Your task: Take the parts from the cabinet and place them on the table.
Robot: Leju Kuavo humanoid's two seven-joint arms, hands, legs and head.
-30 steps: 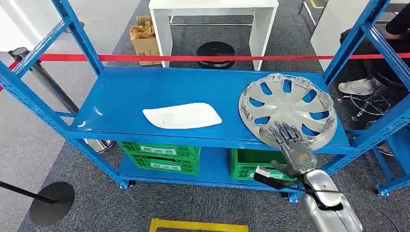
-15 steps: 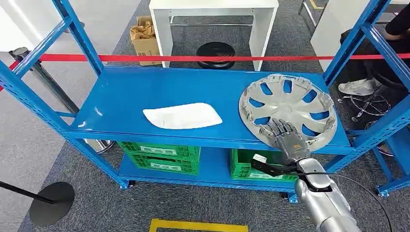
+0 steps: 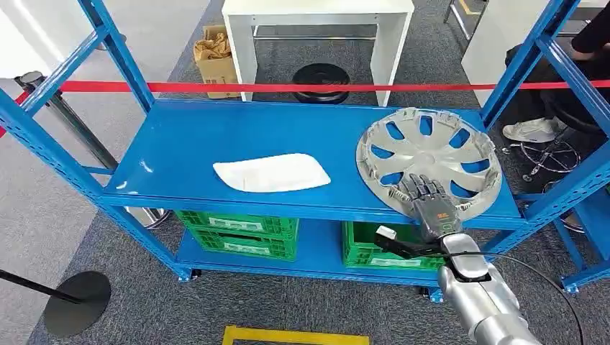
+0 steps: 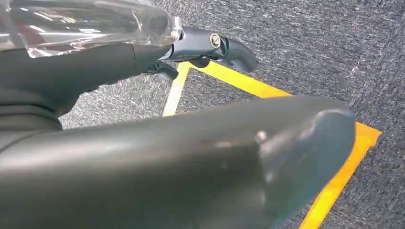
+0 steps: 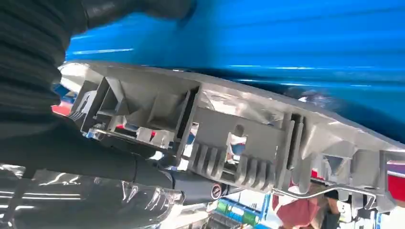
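Here the first pick-up is in hand: the right hand [image 3: 429,203] lies on the near rim of the round silver plastic wheel cover [image 3: 429,162], which rests flat on the right end of the blue metal shelf [image 3: 216,136] of the open cabinet rack. In the head view the dark fingers [image 3: 421,188] spread over the cover's edge; the right wrist view shows the ribbed underside of the rim [image 5: 229,138] right against the hand, but whether the thumb has closed beneath it I cannot tell, so a firm grip is not certain. The flat white plastic panel [image 3: 271,172] lies untouched near the shelf's middle, well apart from the cover. The left hand [image 4: 210,47] hangs over grey carpet and yellow floor tape [image 4: 344,162], fingers curled with nothing in them. The white table [image 3: 316,21] stands beyond the red barrier tape [image 3: 288,87]. By my judgement the next move calls for pinching the rim securely, then lifting the cover clear of the shelf lip without tipping it.
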